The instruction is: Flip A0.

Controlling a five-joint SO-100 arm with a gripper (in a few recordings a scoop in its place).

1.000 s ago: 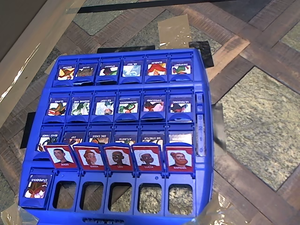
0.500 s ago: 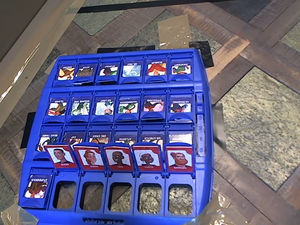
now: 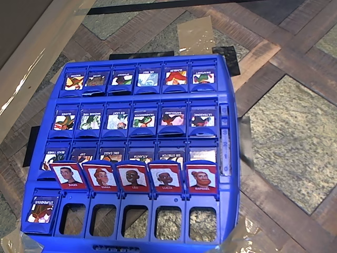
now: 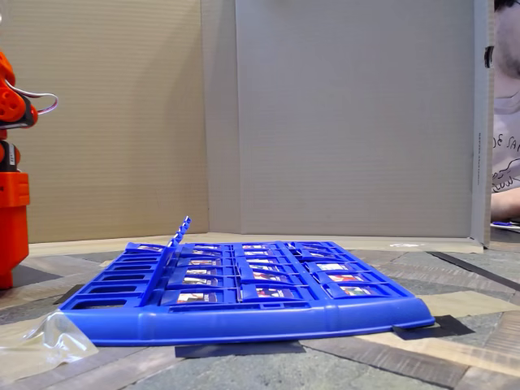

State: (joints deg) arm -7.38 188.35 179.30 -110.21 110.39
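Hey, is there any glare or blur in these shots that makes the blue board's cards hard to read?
Overhead view: even light, the blue board is sharp and its cards are mostly readable; glare on the clear tape, and a bright streak on the cardboard at left. Fixed view: the blue board is in focus, but the low angle foreshortens the cards.

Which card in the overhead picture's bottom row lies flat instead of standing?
The leftmost card, at the bottom-left corner of the board; the other five, red-framed, stand upright.
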